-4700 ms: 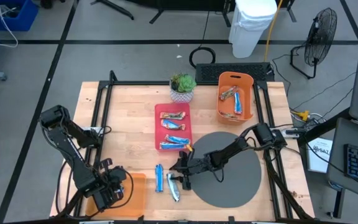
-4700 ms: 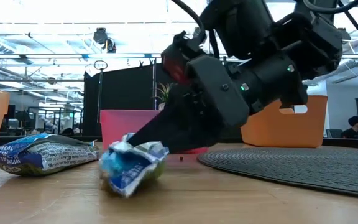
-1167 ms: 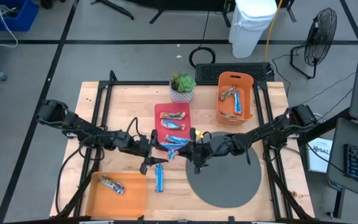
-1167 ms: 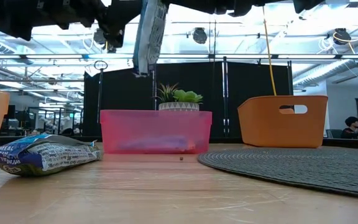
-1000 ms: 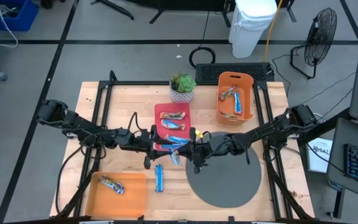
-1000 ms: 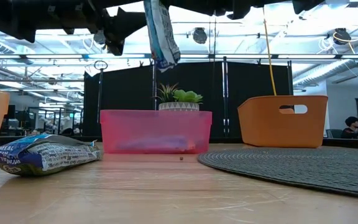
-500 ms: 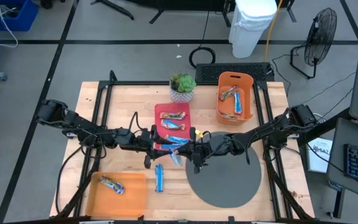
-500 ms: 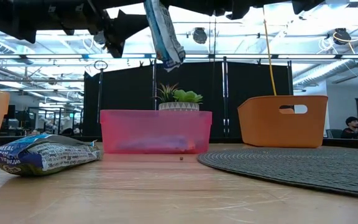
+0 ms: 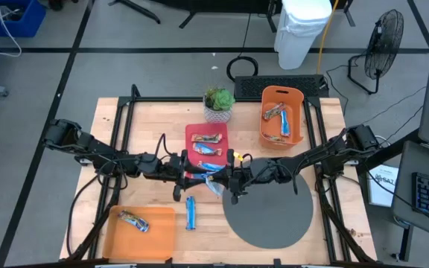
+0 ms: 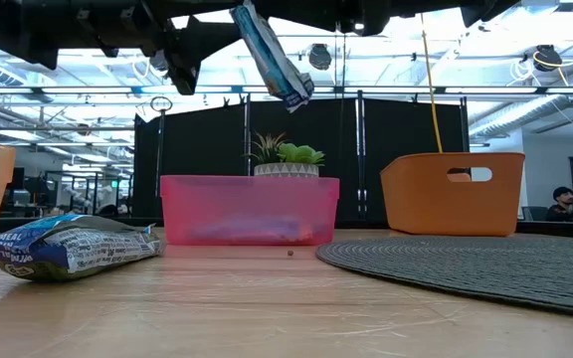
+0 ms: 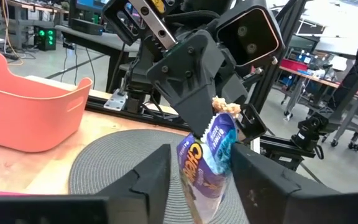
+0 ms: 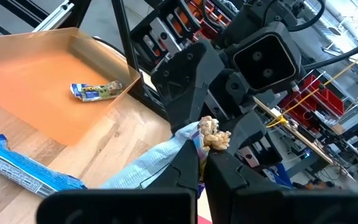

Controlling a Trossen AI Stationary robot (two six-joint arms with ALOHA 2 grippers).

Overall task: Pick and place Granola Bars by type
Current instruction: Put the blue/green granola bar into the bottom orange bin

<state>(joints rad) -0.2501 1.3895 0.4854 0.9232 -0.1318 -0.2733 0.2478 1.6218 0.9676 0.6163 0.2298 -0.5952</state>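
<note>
A blue-and-purple granola bar (image 9: 215,187) hangs in the air over the middle of the table, high in the low view (image 10: 272,55). My right gripper (image 12: 202,155) comes level from the table's right and is shut on the bar's upper end. Facing it from the left, my left gripper (image 11: 201,155) is open, with one finger on each side of the bar's lower half (image 11: 205,163). Another blue bar (image 9: 191,213) lies flat on the wood near the front. One more bar (image 9: 134,220) lies in the flat orange tray (image 9: 159,237). My right gripper pinches the bar's crumpled upper end (image 12: 199,133) between its two fingers, coming level from the table's right. The bar hangs slanted below the fingers, clear of the table. My left gripper's fingers (image 11: 157,177) flank the bar's lower half; I cannot tell whether they touch it.
A red tray (image 9: 192,132) with several bars sits at the middle far side, with a potted plant (image 9: 219,103) behind it. An orange bin (image 9: 298,95) holding bars stands at the far right. A grey round mat (image 9: 267,216) covers the near right.
The bar held by my right gripper has swung. In the low view its free lower end has moved toward the right, and it now hangs more slanted than before. Both arms have moved up and are now still.
</note>
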